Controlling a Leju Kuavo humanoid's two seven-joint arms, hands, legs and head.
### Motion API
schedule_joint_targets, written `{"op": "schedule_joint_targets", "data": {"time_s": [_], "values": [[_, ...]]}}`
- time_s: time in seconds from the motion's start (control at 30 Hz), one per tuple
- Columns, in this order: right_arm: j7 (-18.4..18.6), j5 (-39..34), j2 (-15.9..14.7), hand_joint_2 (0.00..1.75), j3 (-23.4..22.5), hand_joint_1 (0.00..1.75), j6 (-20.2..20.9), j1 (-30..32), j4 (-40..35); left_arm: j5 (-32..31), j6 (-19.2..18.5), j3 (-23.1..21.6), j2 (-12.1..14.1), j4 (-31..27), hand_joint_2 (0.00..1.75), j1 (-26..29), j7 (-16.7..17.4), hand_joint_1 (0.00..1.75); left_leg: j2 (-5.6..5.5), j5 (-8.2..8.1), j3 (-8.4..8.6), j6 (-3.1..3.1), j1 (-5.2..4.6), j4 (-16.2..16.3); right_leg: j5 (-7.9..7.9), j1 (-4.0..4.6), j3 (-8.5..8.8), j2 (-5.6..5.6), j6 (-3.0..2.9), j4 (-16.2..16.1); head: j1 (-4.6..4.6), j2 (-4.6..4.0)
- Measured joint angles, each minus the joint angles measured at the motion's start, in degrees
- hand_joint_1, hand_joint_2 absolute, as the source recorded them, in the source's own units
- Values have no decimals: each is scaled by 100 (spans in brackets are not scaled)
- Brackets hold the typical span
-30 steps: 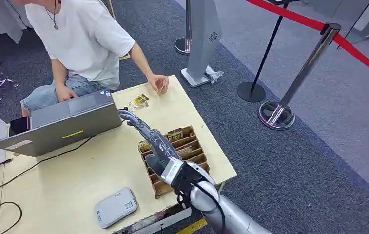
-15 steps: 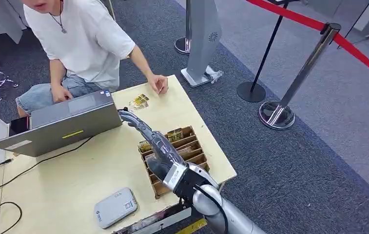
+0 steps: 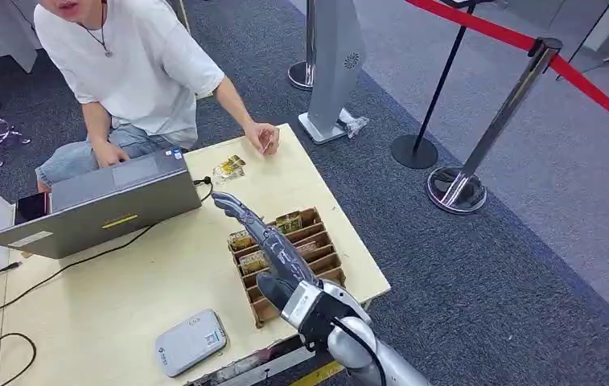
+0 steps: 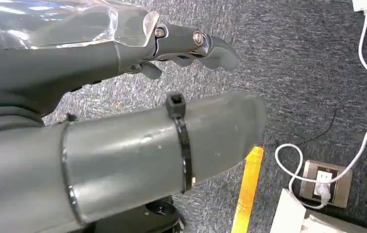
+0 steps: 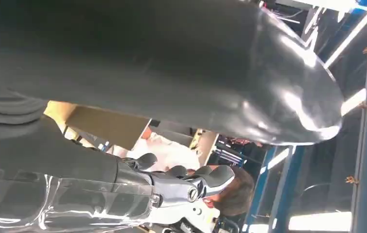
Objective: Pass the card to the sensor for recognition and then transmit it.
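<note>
Head view: right robot hand (image 3: 265, 241), released, stretches over card box (image 3: 317, 265) near table edge (image 3: 365, 265).

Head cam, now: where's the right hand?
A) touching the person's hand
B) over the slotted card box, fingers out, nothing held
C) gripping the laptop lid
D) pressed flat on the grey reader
B: the right hand stretches over the card box, fingers extended and holding nothing.

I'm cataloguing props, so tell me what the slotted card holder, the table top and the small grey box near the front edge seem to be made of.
Card holder: likely corrugated cardboard, matte brown, with thin folded dividers.
Table top: looks like pale wood or laminate, smooth, low sheen; which one is unclear.
Small grey box: probably moulded plastic, satin grey, with rounded corners and a printed label.
</note>
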Motion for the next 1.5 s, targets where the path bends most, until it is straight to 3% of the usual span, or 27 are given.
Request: {"op": "schedule_joint_targets", "data": {"time_s": [1.07,1.5], "values": [[42,116,0,0,-17,0,70,42,-70,18,44,0,-7,0,0,-5,37,0,0,0,-1,0,0,0,0,0,-1,0,0,0,0,0],[487,1467,0,0,-17,0,-337,83,55,2,22,0,-9,0,0,-5,52,0,0,0,-1,0,0,0,0,0,-1,0,0,0,0,0]]}}
